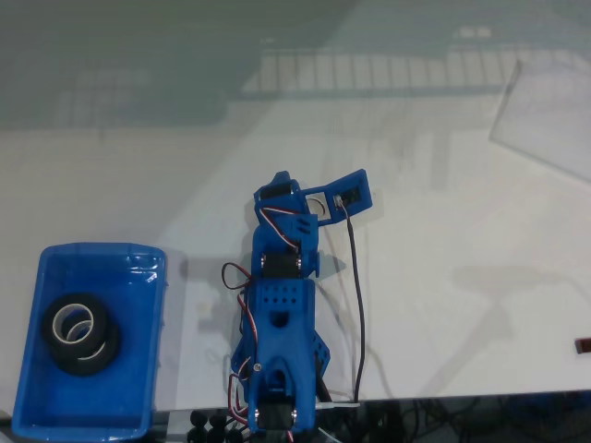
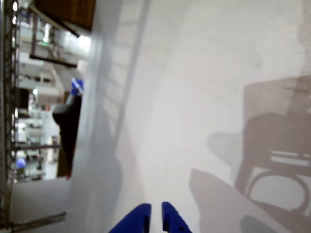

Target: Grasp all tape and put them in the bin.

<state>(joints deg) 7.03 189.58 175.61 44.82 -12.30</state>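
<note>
- We see the tape rolls (image 1: 81, 334) stacked flat in the bin (image 1: 55, 414), holes facing up; being round, they have no long axis. The count is unclear.
- We find no tape on the white table (image 1: 443, 305), so we judge the task about done.
- In the wrist view, the claw (image 2: 155, 215) is nearly closed and empty, above bare table.

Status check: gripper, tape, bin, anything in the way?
Gripper nearly shut, holding nothing, over bare table. Tape rolls stacked inside the bin, exact count unclear. Nothing in the way.
</note>
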